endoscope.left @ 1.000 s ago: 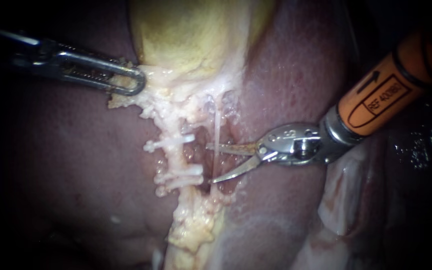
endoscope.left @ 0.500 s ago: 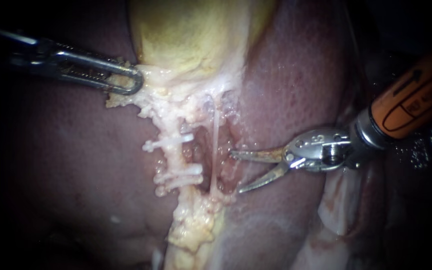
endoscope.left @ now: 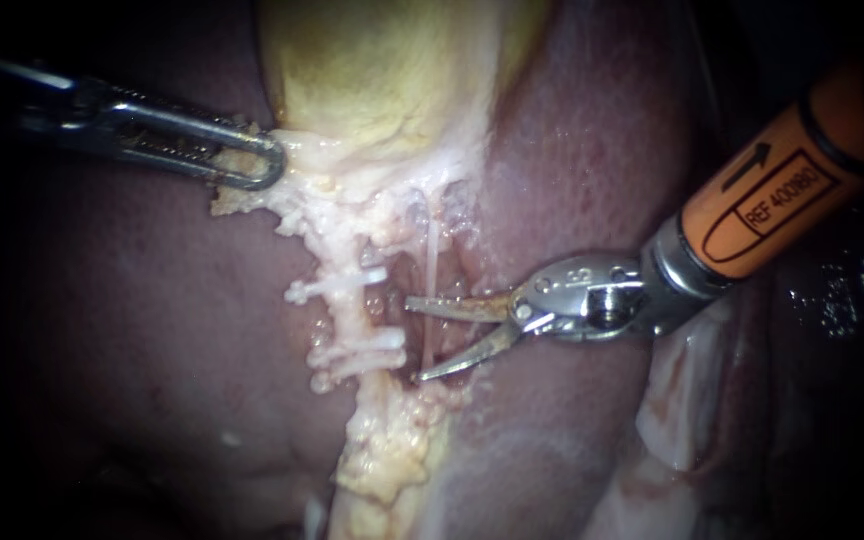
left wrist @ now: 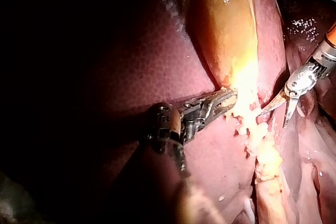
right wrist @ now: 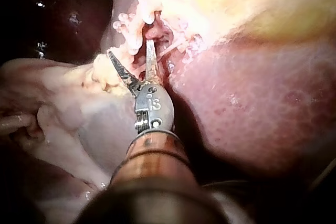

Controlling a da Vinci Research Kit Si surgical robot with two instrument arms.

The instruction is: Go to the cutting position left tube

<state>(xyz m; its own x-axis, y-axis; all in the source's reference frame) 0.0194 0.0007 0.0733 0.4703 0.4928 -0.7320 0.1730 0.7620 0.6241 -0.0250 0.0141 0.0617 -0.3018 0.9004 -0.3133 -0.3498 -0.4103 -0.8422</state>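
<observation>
Your left instrument (endoscope.left: 264, 165) came in from ten o'clock, and its jaws were clamped on the pale tissue (endoscope.left: 252, 198) at the lower edge of the gallbladder (endoscope.left: 382, 70). The gallbladder itself filled the twelve o'clock part of the endoscope view, with the liver (endoscope.left: 592, 130) on either side.

Your right instrument (endoscope.left: 414, 338) entered from two o'clock, with its two curved blades apart and pointing toward nine o'clock. A thin tube (endoscope.left: 431, 255) ran from twelve to six o'clock through the gap between the blades. The upper blade crossed it, but the blades were not closed on it.

Just beyond the blade tips, at nine o'clock from them, lay the clipped tube (endoscope.left: 352, 318). It carried one white clip (endoscope.left: 337, 287) above and a pair of clips (endoscope.left: 360, 352) below. The blade tips were near this tube, level with the stretch between the clips, and did not touch it.

In the right wrist view the blades were likewise spread, with pink tissue between them.
</observation>
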